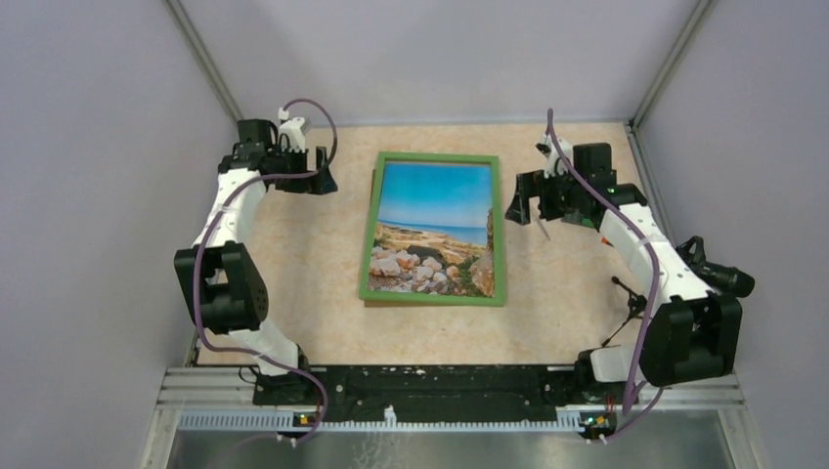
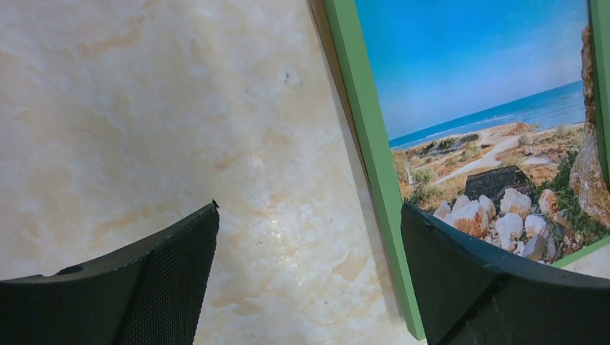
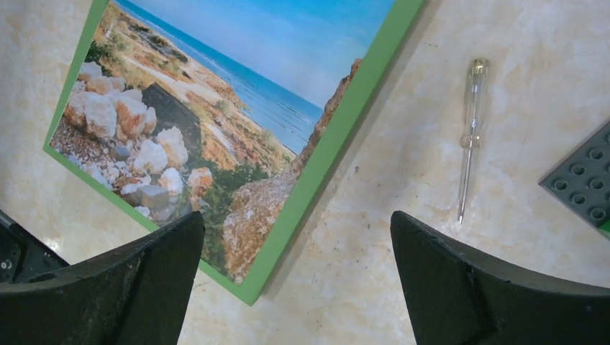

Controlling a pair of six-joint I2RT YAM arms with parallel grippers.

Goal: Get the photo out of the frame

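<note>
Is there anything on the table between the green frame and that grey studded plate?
A clear-handled screwdriver lies there, touching neither the frame nor the grey studded plate; the right wrist view shows it.

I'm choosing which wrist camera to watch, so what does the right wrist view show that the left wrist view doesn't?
Right wrist only: a clear-handled screwdriver lying on the table beside the frame, a grey studded building plate at the picture's edge, and the open right gripper. Left wrist only: the open left gripper, with no other object of its own. Both: the green frame with the coast photo in it, lying flat on the marbled table.
</note>
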